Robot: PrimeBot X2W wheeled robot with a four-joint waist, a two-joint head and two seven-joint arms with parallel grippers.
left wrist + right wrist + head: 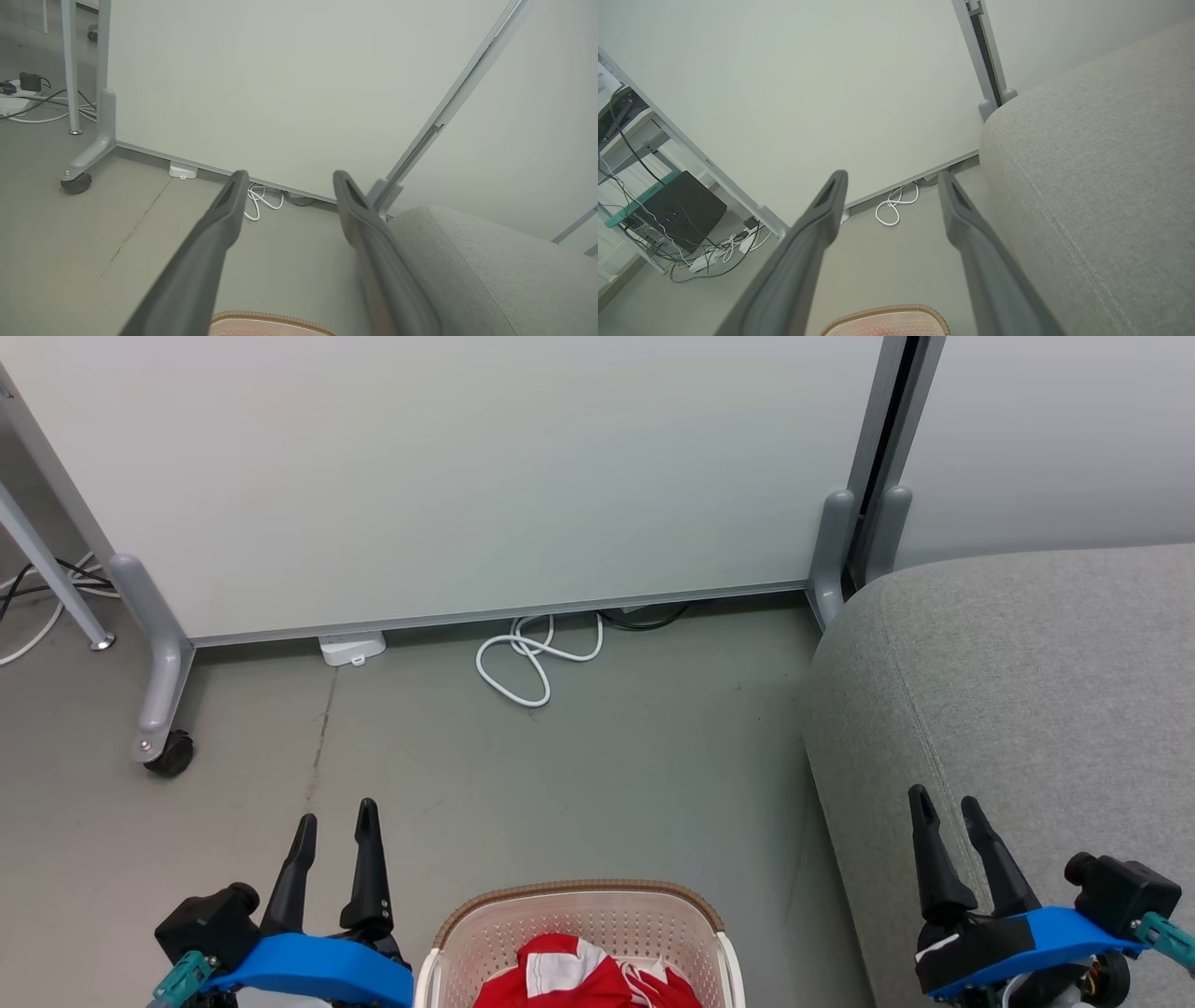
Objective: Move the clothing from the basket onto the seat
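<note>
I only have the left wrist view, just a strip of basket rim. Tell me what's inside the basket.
Observer: Head view shows red clothing with white panels piled inside the basket.
Operator: Report the right gripper.
Observer: The right gripper is open and empty, right of the basket, seen in front of the seat edge in the head view.
Operator: Place the left gripper for me.
Observer: The left gripper is open over the floor, left of the basket, not above it.
</note>
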